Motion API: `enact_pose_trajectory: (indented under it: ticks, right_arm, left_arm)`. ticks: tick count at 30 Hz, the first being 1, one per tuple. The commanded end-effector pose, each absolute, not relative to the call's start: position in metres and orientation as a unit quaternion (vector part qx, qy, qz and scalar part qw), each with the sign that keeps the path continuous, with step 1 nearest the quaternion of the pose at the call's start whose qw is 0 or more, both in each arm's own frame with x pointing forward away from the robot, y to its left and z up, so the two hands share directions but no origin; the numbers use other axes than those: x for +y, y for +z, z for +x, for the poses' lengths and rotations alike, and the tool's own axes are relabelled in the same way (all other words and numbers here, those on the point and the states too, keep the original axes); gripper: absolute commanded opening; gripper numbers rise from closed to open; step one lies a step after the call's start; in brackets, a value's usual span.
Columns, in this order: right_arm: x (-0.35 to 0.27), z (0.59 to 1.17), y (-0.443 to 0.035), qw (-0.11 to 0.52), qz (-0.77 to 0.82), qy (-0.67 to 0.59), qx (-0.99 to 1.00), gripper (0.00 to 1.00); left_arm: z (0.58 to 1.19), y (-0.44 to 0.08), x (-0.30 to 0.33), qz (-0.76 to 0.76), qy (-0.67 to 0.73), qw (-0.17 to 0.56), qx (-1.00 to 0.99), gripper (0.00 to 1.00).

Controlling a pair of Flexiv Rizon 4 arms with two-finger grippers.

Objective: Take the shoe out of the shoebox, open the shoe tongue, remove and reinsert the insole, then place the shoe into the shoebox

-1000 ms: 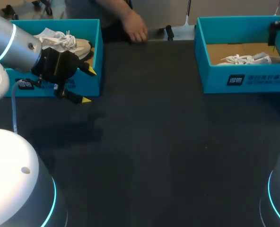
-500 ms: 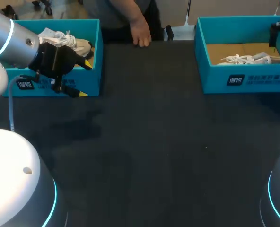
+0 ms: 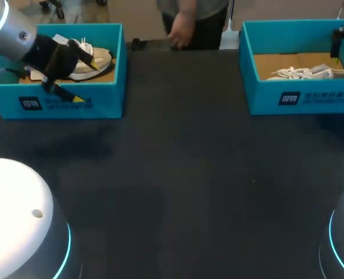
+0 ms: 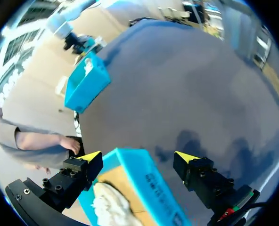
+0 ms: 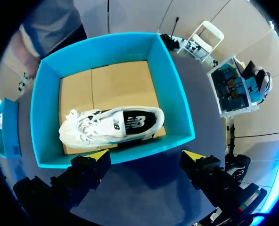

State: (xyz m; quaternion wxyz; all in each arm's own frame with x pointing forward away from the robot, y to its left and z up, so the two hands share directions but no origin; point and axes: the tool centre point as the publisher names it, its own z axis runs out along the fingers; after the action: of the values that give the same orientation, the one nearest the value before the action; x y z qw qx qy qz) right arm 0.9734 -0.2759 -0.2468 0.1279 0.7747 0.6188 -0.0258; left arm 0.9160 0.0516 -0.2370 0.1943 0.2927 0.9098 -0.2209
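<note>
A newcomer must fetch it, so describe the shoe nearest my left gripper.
On the dark table stand two blue boxes at the far corners. Go to the left box, with the open left gripper over its front wall. Its shoe is cream; the other shoe, in the right box, is white.

The left shoebox (image 3: 73,103) stands at the table's (image 3: 189,174) far left and the right shoebox (image 3: 303,97) at its far right, well apart. A shoe (image 3: 96,58) lies in the left one, another shoe (image 5: 111,126) in the right. The left pincer (image 3: 85,81) straddles the left shoebox's front wall. The right pincer (image 5: 146,156) hangs above the right shoebox's wall.
</note>
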Motion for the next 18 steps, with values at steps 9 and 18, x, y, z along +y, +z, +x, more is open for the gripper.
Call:
enact_pose_trajectory:
  ticks: [9,18]
  right_arm:
    - [-0.276,0.973,-0.247,0.129,0.775,-0.025,0.619,1.00]
    - [-0.276,0.973,-0.247,0.129,0.775,-0.025,0.619,1.00]
  left_arm:
    - [0.952,-0.232,0.076,0.555,-0.137,0.167,0.803,1.00]
    - [0.951,-0.232,0.078,0.576,-0.118,0.166,0.792,1.00]
